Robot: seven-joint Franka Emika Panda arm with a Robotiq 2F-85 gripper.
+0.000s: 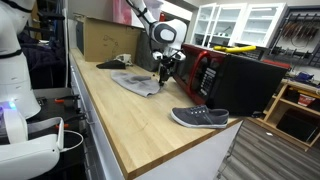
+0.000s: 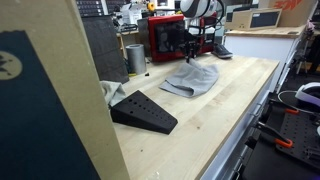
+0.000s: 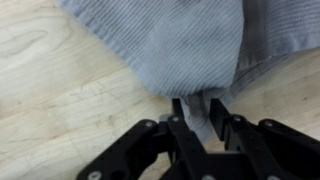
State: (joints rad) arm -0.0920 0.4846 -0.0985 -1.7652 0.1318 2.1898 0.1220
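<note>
In an exterior view, a cloth is spread on the tabletop. The hand is set at the cloth's edge on the side of the microwave. In the wrist view a fold of the cloth is lodged between the fingers. A shoe is laid before the microwave, well apart from the cloth. A cardboard box is stood behind the cloth. In an exterior view a wedge is placed on the tabletop before the cloth, and a can is set beside the microwave.
</note>
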